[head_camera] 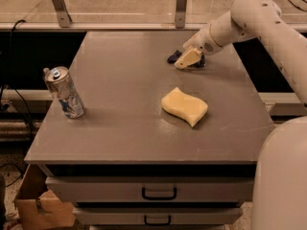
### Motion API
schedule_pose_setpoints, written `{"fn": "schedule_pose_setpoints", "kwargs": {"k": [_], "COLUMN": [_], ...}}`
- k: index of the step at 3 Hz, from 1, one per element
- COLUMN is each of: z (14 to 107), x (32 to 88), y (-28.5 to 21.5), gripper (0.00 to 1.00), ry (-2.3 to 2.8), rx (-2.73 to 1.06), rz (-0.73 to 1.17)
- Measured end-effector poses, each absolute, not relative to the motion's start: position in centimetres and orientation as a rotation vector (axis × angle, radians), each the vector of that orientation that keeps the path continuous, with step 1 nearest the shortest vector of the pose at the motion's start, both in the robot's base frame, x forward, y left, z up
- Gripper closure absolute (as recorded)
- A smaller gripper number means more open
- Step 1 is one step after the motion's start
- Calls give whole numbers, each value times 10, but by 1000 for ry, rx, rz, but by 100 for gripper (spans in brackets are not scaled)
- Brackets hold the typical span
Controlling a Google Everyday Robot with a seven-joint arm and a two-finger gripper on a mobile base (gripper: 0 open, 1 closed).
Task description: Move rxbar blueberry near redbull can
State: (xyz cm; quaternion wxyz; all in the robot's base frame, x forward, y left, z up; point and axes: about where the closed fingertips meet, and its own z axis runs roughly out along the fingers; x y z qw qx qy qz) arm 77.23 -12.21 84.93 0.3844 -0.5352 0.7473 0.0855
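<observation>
The rxbar blueberry (172, 58) lies on the far right part of the grey table (124, 104); its dark left end and part of its right end show, the middle is hidden under my gripper (188, 60). The gripper's tan fingers (187, 58) sit right over the bar, low at the table top. The redbull can (64, 92), silver and blue with a shiny top, stands slightly tilted near the table's left edge, far from the bar and the gripper.
A pale yellow wavy sponge (184, 106) lies in the middle right of the table, between the gripper and the front edge. Drawers (158, 193) sit below the table front. A cardboard box (36, 205) is on the floor at the lower left. A rail runs behind the table.
</observation>
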Motion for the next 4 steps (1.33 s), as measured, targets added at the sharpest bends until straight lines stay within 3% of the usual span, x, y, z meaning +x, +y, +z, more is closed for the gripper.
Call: {"fn": "schedule_pose_setpoints", "kwargs": {"k": [2, 3, 4], "z": [849, 865, 894], "x": [772, 766, 750], "y": [-116, -107, -85], "gripper": [87, 100, 100], "ry": [1925, 1893, 1810], "rx": [-1386, -1413, -1467], "rz": [249, 277, 311]}}
